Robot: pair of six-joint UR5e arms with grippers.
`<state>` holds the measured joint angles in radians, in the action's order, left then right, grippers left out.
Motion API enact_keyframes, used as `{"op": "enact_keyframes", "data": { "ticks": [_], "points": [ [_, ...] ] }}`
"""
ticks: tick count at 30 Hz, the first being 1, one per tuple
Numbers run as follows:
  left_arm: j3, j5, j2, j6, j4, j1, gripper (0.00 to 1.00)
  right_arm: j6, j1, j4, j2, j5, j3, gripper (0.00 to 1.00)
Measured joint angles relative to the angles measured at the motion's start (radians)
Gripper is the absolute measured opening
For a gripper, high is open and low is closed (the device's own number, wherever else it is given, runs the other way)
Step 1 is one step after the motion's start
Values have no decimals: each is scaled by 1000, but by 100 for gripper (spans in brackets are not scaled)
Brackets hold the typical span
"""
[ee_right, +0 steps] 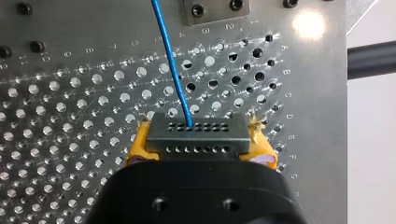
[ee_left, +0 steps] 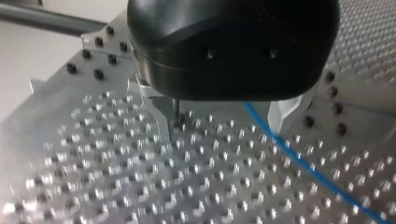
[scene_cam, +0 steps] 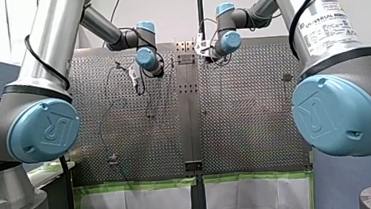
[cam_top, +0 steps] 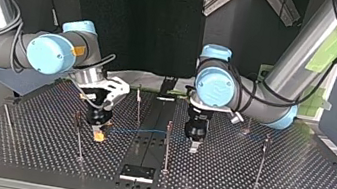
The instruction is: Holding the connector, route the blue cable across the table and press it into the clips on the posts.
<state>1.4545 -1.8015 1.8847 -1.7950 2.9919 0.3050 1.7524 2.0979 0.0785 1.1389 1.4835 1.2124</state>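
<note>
The grey connector [ee_right: 196,127] is gripped by the right hand [ee_right: 200,142] just above the tabletop [ee_right: 70,140], with the blue cable [ee_right: 170,60] led ahead from it. The left hand [ee_left: 222,116] is held open close by the cable. The cable is judged thin and limp, best steered by the rigid connector

2 white sheets [scene_cam: 136,208] edged in green tape [scene_cam: 134,185] lie side by side.
</note>
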Motion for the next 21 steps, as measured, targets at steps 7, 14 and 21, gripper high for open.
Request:
{"op": "enact_keyframes", "data": {
  "ticks": [7,14,21],
  "points": [
    [66,1,-77,8,15,24,100,-2,0,0,0,0,0,0],
    [138,2,-151,4,-5,40,100,-2,0,0,1,0,0,0],
    [200,9,-229,17,-11,64,100,1,-2,-3,7,0,0,0]
  ]
}}
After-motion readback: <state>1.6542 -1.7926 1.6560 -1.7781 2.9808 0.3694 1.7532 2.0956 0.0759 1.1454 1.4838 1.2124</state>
